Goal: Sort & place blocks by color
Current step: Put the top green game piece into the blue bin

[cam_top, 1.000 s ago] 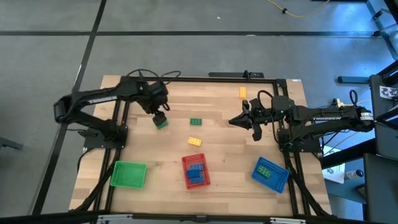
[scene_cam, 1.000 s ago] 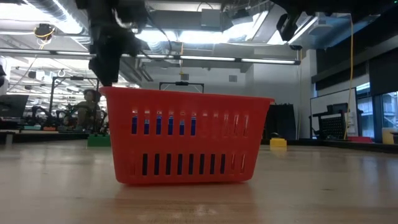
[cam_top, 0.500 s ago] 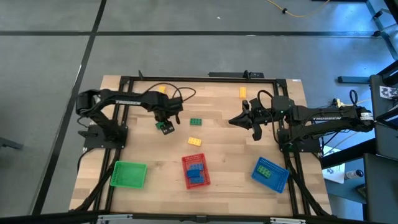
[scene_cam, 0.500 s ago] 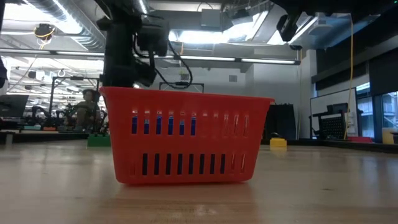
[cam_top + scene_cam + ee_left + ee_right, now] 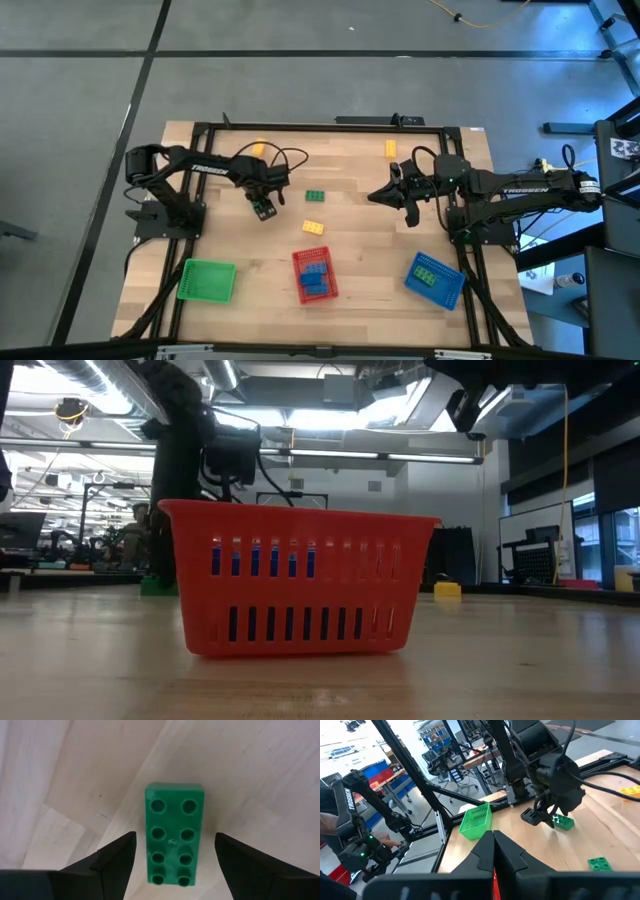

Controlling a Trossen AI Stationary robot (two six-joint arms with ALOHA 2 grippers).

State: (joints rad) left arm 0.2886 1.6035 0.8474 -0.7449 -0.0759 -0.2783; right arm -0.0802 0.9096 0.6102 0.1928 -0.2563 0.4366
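Wooden table [image 5: 350, 270], lab benches behind. Left gripper [image 5: 264, 208] has its fingers [image 5: 112, 862] spread on either side of a green block [image 5: 173, 834] lying flat on the wood, not touching it. Right gripper [image 5: 374, 194] has fingers pressed together, parked mid-table. Other green block [image 5: 316, 196] and a yellow one [image 5: 314, 226] lie loose nearby.

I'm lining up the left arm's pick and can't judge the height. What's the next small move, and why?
Probably ease the left gripper straight down, then close. Its jaws stand open with the green brick centred between them, lying flat on the table, studs up and not yet gripped. The right gripper waits shut over the table's right side.
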